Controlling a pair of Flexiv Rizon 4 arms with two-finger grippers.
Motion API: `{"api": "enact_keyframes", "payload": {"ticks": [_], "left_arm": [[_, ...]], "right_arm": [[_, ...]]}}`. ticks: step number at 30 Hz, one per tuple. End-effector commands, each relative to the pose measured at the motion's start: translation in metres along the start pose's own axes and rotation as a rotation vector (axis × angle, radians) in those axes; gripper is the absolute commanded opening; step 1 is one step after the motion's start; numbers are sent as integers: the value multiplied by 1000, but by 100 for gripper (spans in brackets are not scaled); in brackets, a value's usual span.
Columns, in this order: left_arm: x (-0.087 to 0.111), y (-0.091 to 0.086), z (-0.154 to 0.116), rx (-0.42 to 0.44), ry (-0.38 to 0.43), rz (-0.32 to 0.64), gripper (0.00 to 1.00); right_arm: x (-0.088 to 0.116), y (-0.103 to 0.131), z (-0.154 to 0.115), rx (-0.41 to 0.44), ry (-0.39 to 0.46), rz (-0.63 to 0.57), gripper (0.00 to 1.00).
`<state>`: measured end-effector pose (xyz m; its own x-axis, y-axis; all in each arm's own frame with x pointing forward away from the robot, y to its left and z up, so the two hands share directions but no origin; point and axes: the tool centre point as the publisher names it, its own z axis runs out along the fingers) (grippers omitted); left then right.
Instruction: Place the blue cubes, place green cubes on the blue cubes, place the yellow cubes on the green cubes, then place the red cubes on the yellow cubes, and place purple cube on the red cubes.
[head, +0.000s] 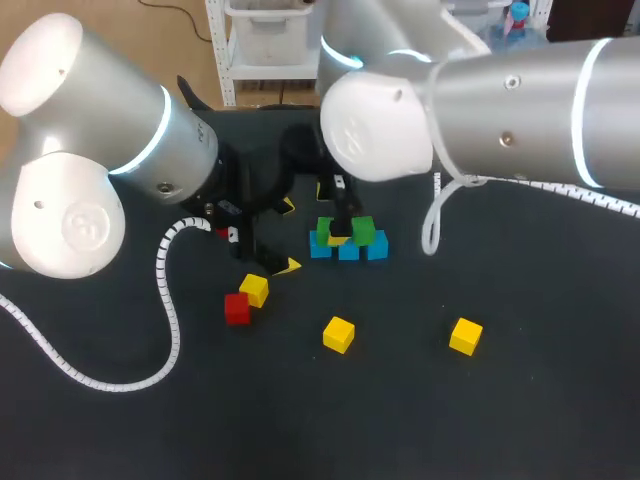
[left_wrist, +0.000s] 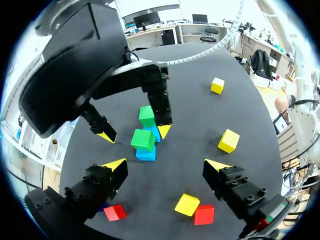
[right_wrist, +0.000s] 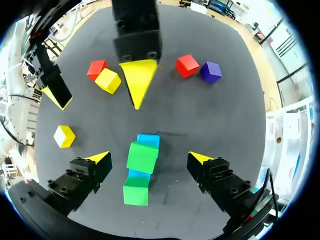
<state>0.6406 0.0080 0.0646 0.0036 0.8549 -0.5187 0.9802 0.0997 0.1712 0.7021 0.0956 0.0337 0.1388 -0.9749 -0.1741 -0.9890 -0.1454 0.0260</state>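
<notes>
Three blue cubes (head: 348, 251) lie in a row at the table's middle, with two green cubes (head: 363, 232) on top, each resting across the middle blue cube and an end one. My right gripper (head: 343, 222) hangs open just over the row. In the right wrist view its fingers straddle a green cube (right_wrist: 142, 157) without touching it. My left gripper (head: 289, 236) stands open just left of the row, holding nothing. Loose yellow cubes (head: 338, 333) (head: 465, 336) (head: 254, 290) and a red cube (head: 237, 308) lie nearer the front. Another red cube (right_wrist: 187, 65) and the purple cube (right_wrist: 210, 71) lie beyond the left gripper.
A white ribbed cable (head: 165, 300) from my left arm loops over the table at the left. Another cable (head: 432, 225) hangs from my right arm right of the blue row. Bare dark tabletop (head: 520, 420) spreads at the front and right.
</notes>
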Motion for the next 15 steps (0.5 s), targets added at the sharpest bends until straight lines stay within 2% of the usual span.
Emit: {"api": "enact_keyframes", "payload": {"ticks": [1,12,13,15], "left_arm": [[2,0,0,1,-6,3,100],[2,0,0,1,-6,3,100],[2,0,0,1,-6,3,100],[2,0,0,1,-6,3,100]], "right_arm": [[-1,-2,6,-25,-7,-1,100],[-4,-7,13,-35,-14,2,100],[-4,-7,13,-34,-14,2,87],[-3,-8,14,-34,-12,2,52]]}}
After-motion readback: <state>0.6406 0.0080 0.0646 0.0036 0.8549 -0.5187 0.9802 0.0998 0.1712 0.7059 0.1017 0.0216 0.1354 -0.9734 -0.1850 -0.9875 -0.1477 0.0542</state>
